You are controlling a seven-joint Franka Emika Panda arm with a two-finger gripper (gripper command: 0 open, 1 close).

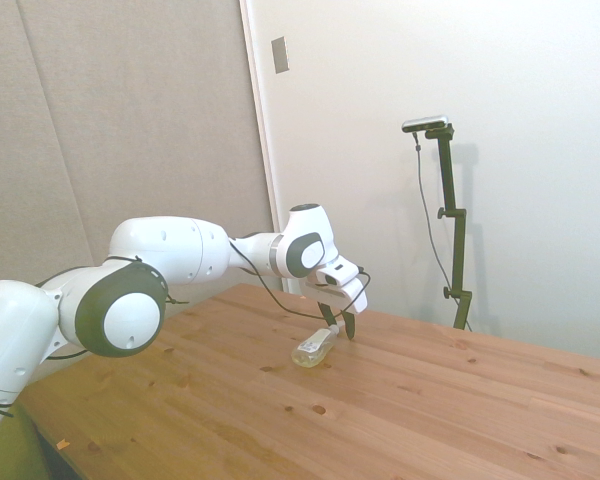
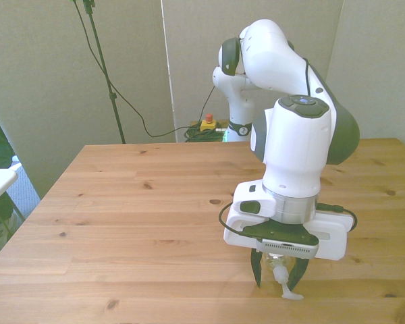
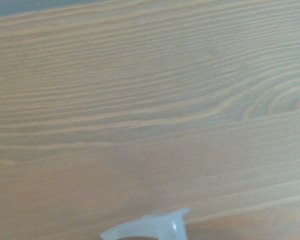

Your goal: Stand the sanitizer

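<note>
1. Fingers [image 2: 258,270]: you've got two dark ones, set apart, one either side of the sanitizer's neck/pump end. Can't tell if they actually touch it, so no firm clamp visible.
2. Gripper [image 2: 279,271] count: one, on one white arm [image 1: 170,255], pointing down w/ tips just above the table [image 2: 142,209].
3. Sanitizer [image 1: 315,347]: one only. In the side view it's lying on its side on the wood, yellowish base away from the gripper [image 1: 341,324], pump end up between the fingers. In the front view you see the white nozzle [image 2: 285,278] poking toward the camera below the gripper; body mostly hidden behind the hand.
4. Wrist view: a bit of the white nozzle [image 3: 150,227] over bare wood grain, blurred.
5. Edges: in the front view the bottle sits near the table's near edge, toward the front view's right. Far edge and the front view's left edge are well apart from it.
6. Around: nothing else on the tabletop near the bottle. Off-table beside the robot base: cables and one yellow box w/ red button [image 2: 207,124].
</note>
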